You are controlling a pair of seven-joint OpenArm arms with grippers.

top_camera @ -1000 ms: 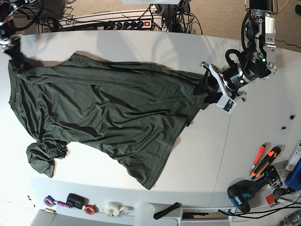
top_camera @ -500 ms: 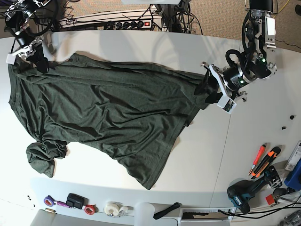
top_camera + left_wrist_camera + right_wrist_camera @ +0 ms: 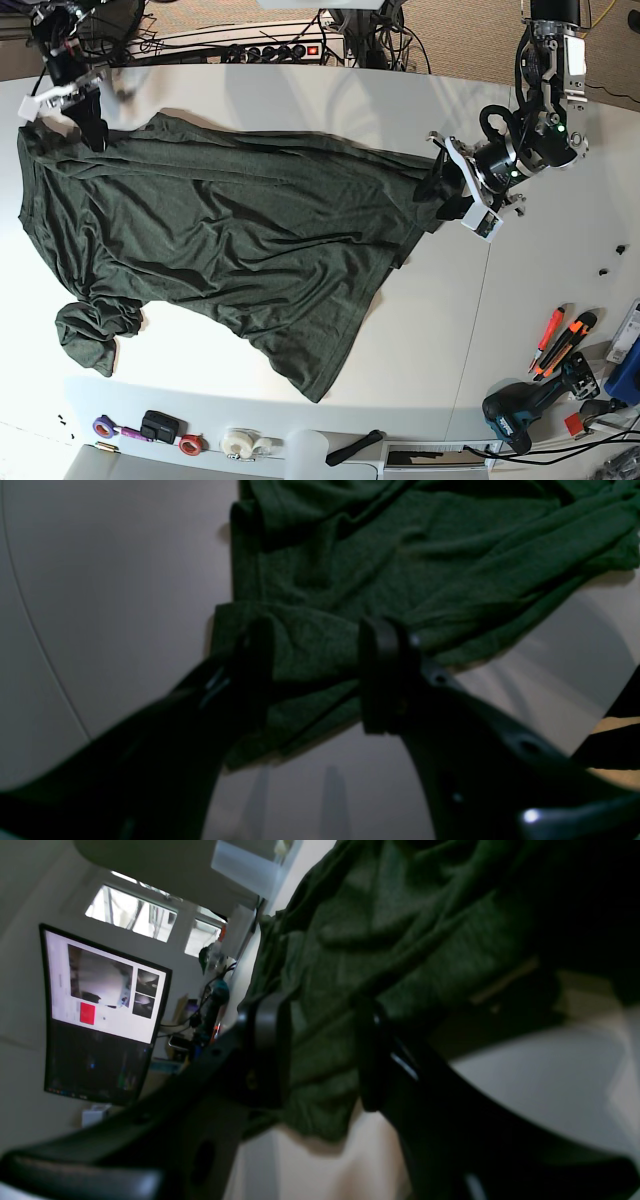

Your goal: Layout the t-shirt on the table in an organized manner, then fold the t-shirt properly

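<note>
The dark green t-shirt [image 3: 220, 240] lies spread and wrinkled across the white table [image 3: 440, 330], with one sleeve bunched at the front left [image 3: 90, 335]. My left gripper [image 3: 437, 192] is at the shirt's right end. In the left wrist view it [image 3: 317, 665] stands open, its fingers [image 3: 255, 650] straddling a flat fold of the t-shirt [image 3: 400, 555]. My right gripper [image 3: 88, 128] is at the shirt's back left corner. In the right wrist view it [image 3: 320, 1050] is open too, with an edge of the t-shirt [image 3: 400, 915] between the fingers.
A seam [image 3: 478, 320] crosses the table's right part. Orange cutters [image 3: 555, 340] and a drill [image 3: 525, 410] lie at the front right. Tape rolls [image 3: 240, 443] sit along the front edge. A power strip [image 3: 280, 50] with cables runs behind the table. A monitor [image 3: 100, 1010] stands beyond.
My right gripper has moved from the table's far left edge rightward and back to the shirt's rear left corner. The left gripper and the shirt have hardly shifted.
</note>
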